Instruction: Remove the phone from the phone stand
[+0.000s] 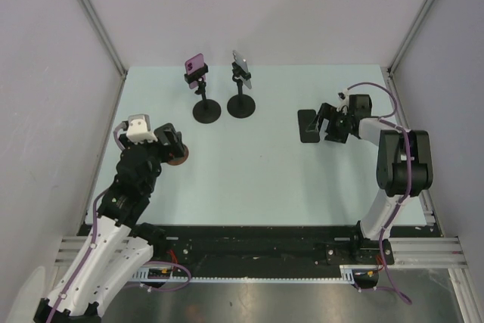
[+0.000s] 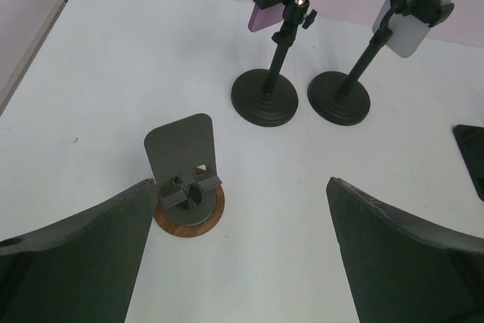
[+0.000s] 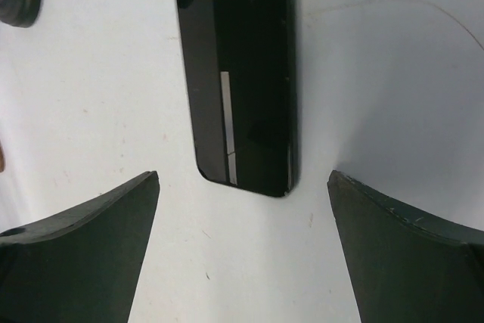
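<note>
Black and glossy, the flat slab phone (image 3: 242,73) lies on the pale table (image 2: 113,73), right of centre. The right gripper (image 3: 243,178) is spread wide at its near end, apparently not touching it. A clean finish probably means withdrawing straight up without nudging it.

The left gripper (image 2: 240,183), also wide, hovers by the empty grey metal stand on a wooden disc (image 2: 181,156). At the far side, two black pole stands (image 2: 265,96) clamp a purple phone (image 2: 261,17) and a white phone (image 2: 412,32).
</note>
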Available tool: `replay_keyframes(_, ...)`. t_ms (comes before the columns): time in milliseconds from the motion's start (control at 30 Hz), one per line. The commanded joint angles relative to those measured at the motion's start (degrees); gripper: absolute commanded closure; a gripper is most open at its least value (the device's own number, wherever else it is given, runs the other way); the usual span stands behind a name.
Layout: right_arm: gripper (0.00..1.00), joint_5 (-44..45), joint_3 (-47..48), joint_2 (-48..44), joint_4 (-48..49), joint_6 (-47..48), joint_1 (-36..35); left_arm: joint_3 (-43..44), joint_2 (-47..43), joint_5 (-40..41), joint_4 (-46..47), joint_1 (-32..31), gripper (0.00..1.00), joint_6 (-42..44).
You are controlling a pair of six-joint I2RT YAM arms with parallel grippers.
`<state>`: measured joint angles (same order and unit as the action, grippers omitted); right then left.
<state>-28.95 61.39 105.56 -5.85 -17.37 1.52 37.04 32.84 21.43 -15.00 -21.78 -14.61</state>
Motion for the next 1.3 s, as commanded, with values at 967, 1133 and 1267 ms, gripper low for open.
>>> replay_keyframes(967,0.00,35.3,-10.0,-45.0,-7.6,4.8,-23.7,12.7,32.0,9.4,-6.9,9.5,0.00,-15.4)
replay_keyframes(1133,0.00,36.2,-11.0,-46.1,-7.1,5.6,-23.8,13.3,35.3,6.8,-6.2,11.0,0.00,-15.2)
replay_keyframes(1267,0.00,35.0,-11.5,-46.3,-6.5,5.8,-23.7,13.9,38.1,5.7,-4.6,11.0,0.00,-14.9)
